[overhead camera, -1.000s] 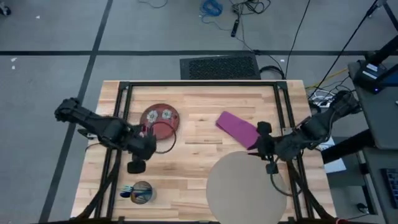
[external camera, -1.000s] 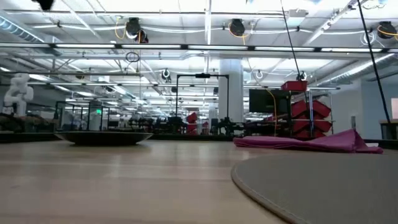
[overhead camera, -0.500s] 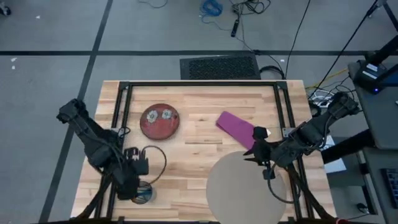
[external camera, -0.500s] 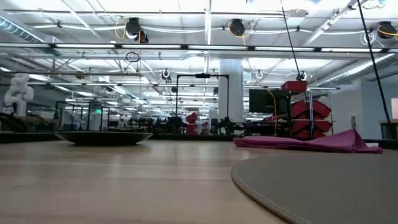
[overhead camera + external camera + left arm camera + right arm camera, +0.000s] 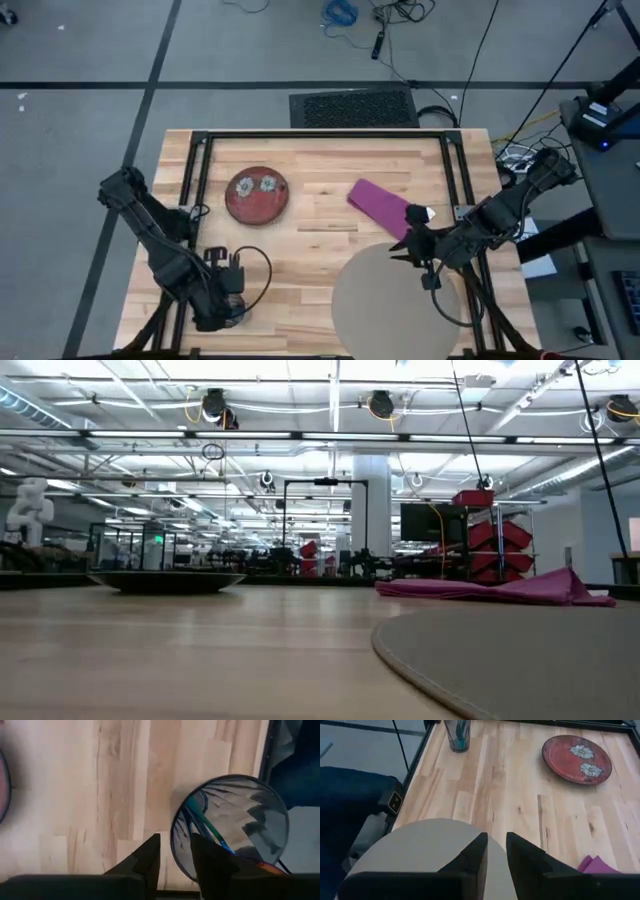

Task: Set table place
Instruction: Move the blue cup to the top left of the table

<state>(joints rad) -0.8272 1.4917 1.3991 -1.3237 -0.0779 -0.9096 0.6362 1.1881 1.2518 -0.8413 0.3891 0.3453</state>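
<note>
On the pale-wood table (image 5: 320, 250), near its left front corner, stands a clear glass (image 5: 235, 820) holding cutlery. My left gripper (image 5: 175, 855) hangs over it, pointing down and open by a narrow gap, with the glass's rim (image 5: 173, 847) between the two fingers. In the high view the left gripper (image 5: 225, 305) covers most of the glass. A red plate (image 5: 257, 194) with white flowers lies at the far left, and a magenta napkin (image 5: 378, 205) lies right of centre. My right gripper (image 5: 403, 250) hovers over the far edge of the round beige mat (image 5: 385, 300), its fingers slightly apart with nothing between them. My left gripper comes at the glass from above, one finger (image 5: 205, 857) over its inside and the other (image 5: 149, 857) outside the rim. Whether either finger touches the glass, I cannot tell.
A black rail frame (image 5: 196, 170) runs around the tabletop. The mat reaches over the table's near edge at the right. Bare wood lies between the plate, the napkin and the mat. A dark cable (image 5: 255, 262) loops over the table beside the left arm.
My left gripper has swung from beside the red plate toward the table's near edge and come down over the glass. My right gripper has shifted a little toward the near edge, off the napkin's end. The plate, napkin and mat have stayed where they were.
</note>
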